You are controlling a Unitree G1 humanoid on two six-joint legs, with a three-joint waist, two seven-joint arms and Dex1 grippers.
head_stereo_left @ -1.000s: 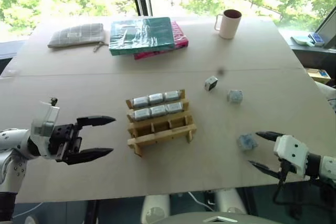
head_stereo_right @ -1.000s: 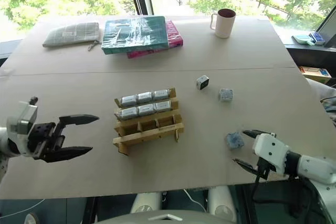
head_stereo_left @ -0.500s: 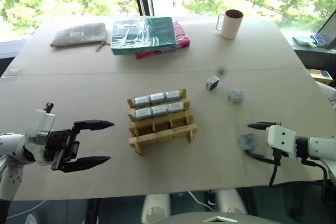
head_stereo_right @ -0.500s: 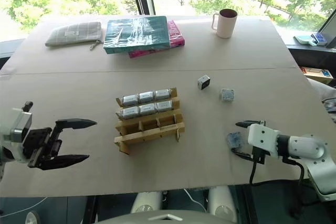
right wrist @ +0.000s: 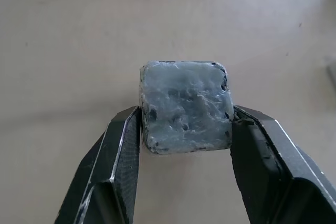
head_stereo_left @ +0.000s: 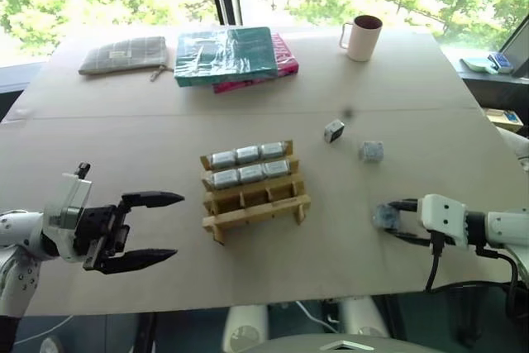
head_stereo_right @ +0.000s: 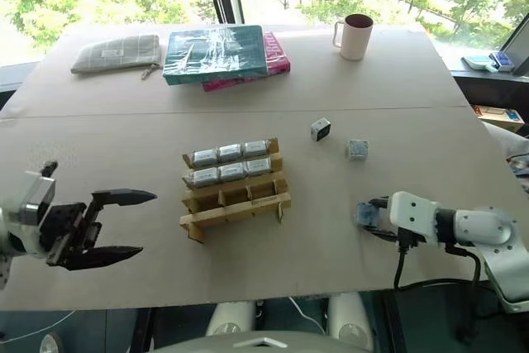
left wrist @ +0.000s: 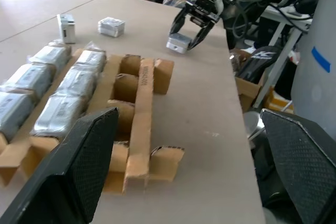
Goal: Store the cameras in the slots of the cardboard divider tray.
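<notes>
Your right gripper (right wrist: 186, 129) is pinching a wrapped pale bluish camera (right wrist: 185, 106) between its two black fingers (right wrist: 113, 156), one pad pressed on each side of the block, low over the counter (head_stereo_left: 149, 121) near its front right edge; your left gripper (head_stereo_left: 153, 225) hangs with its fingers spread wide and nothing between them, at the front left of the counter, pointing toward the cardboard divider tray (head_stereo_left: 252, 192), which sits well apart from it near the middle; the tray's two back rows each hold three wrapped cameras (head_stereo_left: 248, 164) side by side, and the front row of slots (head_stereo_left: 260, 200) stands open; between the tray and your right gripper the counter is bare; farther back on the right lie two loose cameras, one with a dark face (head_stereo_left: 333, 131) and a pale one (head_stereo_left: 371, 151) just beside it, apart from each other; along the far side you have a cream mug (head_stereo_left: 361, 37) at the right, a teal packet (head_stereo_left: 225, 54) lying on top of a pink packet (head_stereo_left: 281, 59) near the middle, and a grey checked pouch (head_stereo_left: 124, 55) at the left.
</notes>
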